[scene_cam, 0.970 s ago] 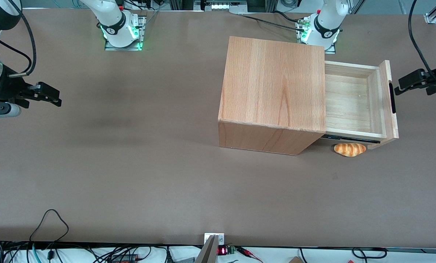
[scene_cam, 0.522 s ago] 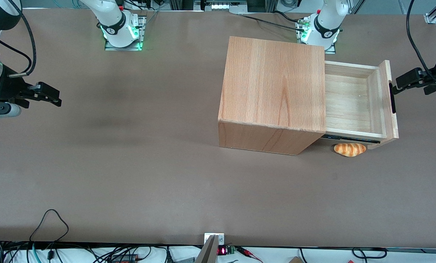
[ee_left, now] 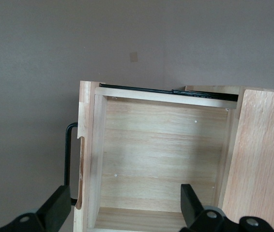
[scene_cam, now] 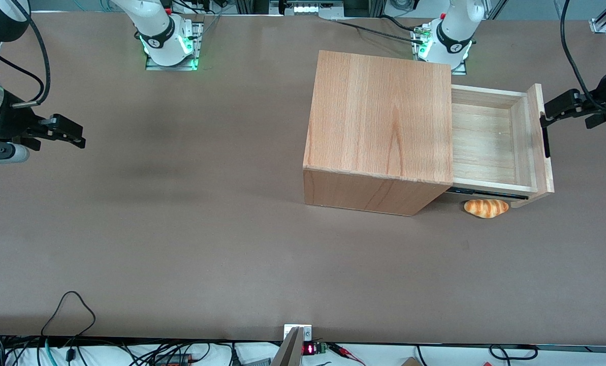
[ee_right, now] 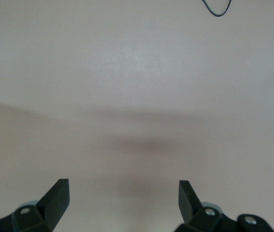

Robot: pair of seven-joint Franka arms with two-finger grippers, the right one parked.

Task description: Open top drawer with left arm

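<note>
Top drawer (scene_cam: 490,140) pulled well out of the cube-shaped wooden cabinet (scene_cam: 381,119).

Pale plank floor, flat wood front, slim black bar handle (scene_cam: 545,136), black side rail. The left arm's matte black gripper (ee_left: 122,205) hovers above the front panel, its 2 fingers spread wide, gripping nothing. A glossy striped bread roll (scene_cam: 486,208) lies on the brown table (scene_cam: 181,229) under the drawer.

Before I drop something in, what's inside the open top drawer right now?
The visible part of the top drawer shows only bare planks; the rest is hidden inside the cabinet. The gripper hangs above it, jaws open.
</note>
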